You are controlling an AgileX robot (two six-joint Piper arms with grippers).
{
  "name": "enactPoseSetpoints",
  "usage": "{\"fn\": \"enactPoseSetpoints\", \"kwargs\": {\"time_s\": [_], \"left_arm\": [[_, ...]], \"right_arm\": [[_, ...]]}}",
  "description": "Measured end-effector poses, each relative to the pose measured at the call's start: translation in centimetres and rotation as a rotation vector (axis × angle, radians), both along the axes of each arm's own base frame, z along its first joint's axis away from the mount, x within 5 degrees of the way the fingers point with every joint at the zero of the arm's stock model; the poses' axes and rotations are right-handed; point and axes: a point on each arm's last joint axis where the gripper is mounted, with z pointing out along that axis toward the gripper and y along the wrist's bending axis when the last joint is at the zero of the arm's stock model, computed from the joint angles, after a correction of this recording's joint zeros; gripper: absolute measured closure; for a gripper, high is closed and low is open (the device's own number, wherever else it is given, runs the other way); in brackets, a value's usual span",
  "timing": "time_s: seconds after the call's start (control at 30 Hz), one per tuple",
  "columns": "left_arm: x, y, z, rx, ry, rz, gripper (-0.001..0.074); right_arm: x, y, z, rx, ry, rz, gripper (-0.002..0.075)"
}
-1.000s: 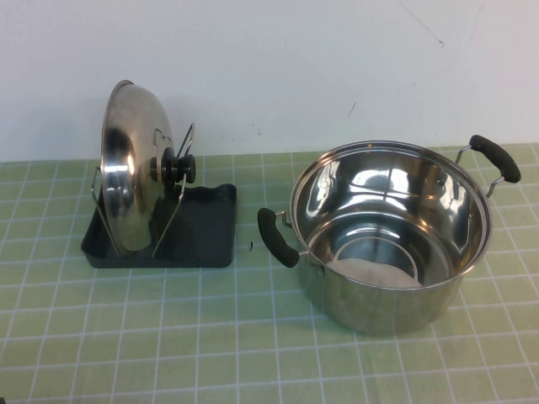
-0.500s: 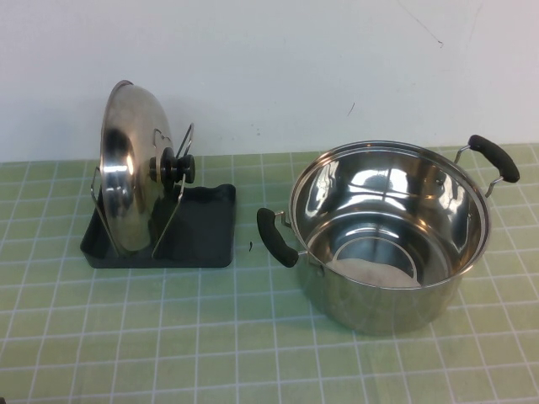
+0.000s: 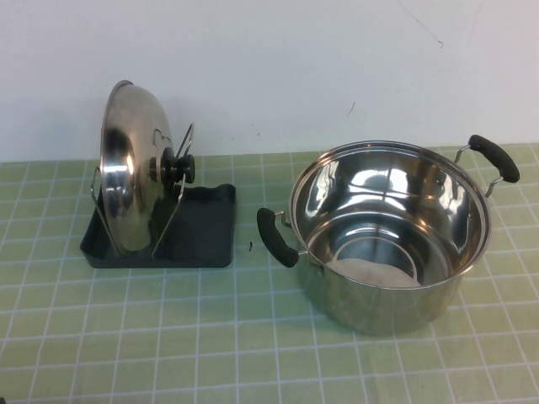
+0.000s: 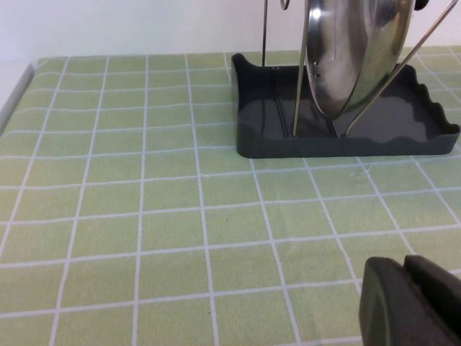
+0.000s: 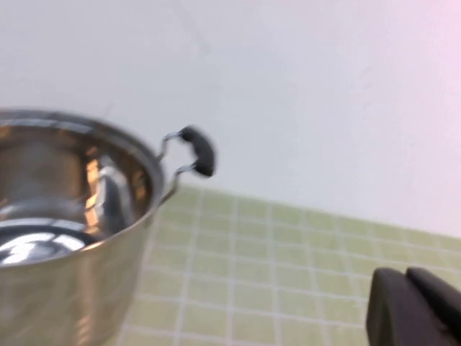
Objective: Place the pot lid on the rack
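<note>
The shiny pot lid with its black knob stands on edge in the dark rack, held between the wire uprights, at the table's back left. It also shows in the left wrist view, standing in the rack. My left gripper is shut and empty, low over the tiled mat, well short of the rack. My right gripper is shut and empty, to the right of the pot. Neither gripper shows in the high view.
A deep steel pot with two black handles stands open on the right of the green tiled mat; it also shows in the right wrist view. A white wall rises behind the table.
</note>
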Motion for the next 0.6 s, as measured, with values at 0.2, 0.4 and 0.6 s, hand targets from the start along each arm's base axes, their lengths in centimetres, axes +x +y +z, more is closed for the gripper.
{"fn": "enactPoseSetpoints", "kwargs": {"time_s": [0.2, 0.4, 0.6], "left_arm": [[0.0, 0.0, 0.0, 0.000, 0.000, 0.000, 0.0737], [0.0, 0.0, 0.0, 0.000, 0.000, 0.000, 0.0736], [0.0, 0.0, 0.0, 0.000, 0.000, 0.000, 0.0737]], "right_arm": [[-0.1, -0.6, -3.5, 0.003, -0.077, -0.112, 0.0727], [-0.6, -0.8, -6.5, 0.043, 0.059, -0.147, 0.0727], [-1.0, -1.0, -8.0, 0.044, 0.222, -0.181, 0.0727]]}}
